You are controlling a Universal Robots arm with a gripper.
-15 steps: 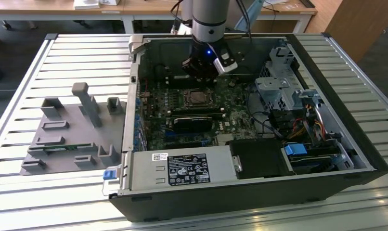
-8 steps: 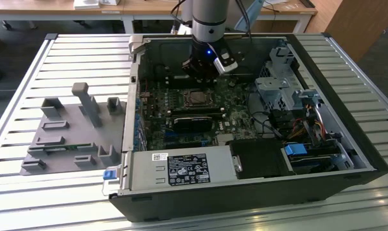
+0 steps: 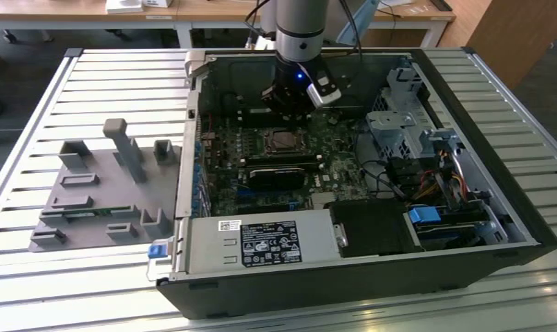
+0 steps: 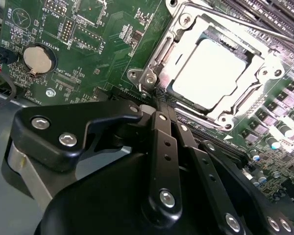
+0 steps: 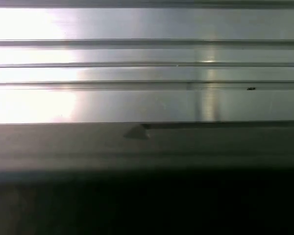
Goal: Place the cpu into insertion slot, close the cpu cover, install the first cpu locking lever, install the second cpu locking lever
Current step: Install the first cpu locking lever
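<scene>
The cpu (image 4: 213, 73), a flat square chip with a pale silvery top, lies in its socket on the green motherboard (image 4: 88, 29). The cpu cover (image 4: 269, 63), a metal frame plate, lies flat around it with the chip showing through its square opening. My gripper (image 4: 159, 104) is shut, its black fingers meeting at one corner of the socket with nothing visible between them. In the exterior view the gripper (image 3: 288, 111) hangs inside the open computer case, just beyond the cpu (image 3: 281, 142). I cannot make out how the locking levers stand.
A long black card (image 3: 276, 176) sits just in front of the socket. A drive cage (image 3: 399, 128) and cables fill the exterior view's right of the case, with a power supply (image 3: 260, 242) at the front. A grey fixture (image 3: 104, 187) rests on the slatted table to the left.
</scene>
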